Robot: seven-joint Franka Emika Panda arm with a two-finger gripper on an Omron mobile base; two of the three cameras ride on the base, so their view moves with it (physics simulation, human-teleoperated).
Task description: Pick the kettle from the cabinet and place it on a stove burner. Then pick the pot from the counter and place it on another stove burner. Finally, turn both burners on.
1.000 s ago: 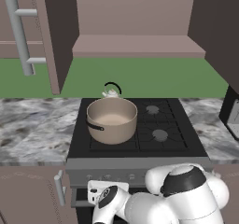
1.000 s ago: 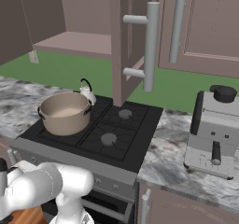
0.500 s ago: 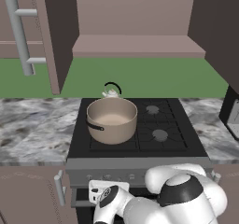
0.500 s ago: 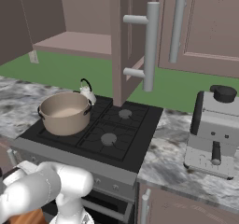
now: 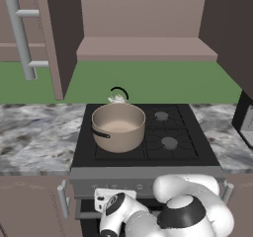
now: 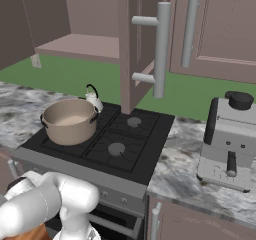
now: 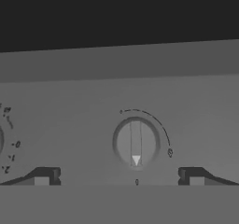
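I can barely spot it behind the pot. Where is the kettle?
The kettle sits on the cooktop's back-left burner, directly behind the pot, below the open cabinet.

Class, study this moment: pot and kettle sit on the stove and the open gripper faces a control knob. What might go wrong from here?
1. The gripper is open with the knob centred between its fingertips, but a second dial sits close by; drifting sideways might light the wrong burner.
2. The pot stands close in front of the kettle, so one flame might heat both.
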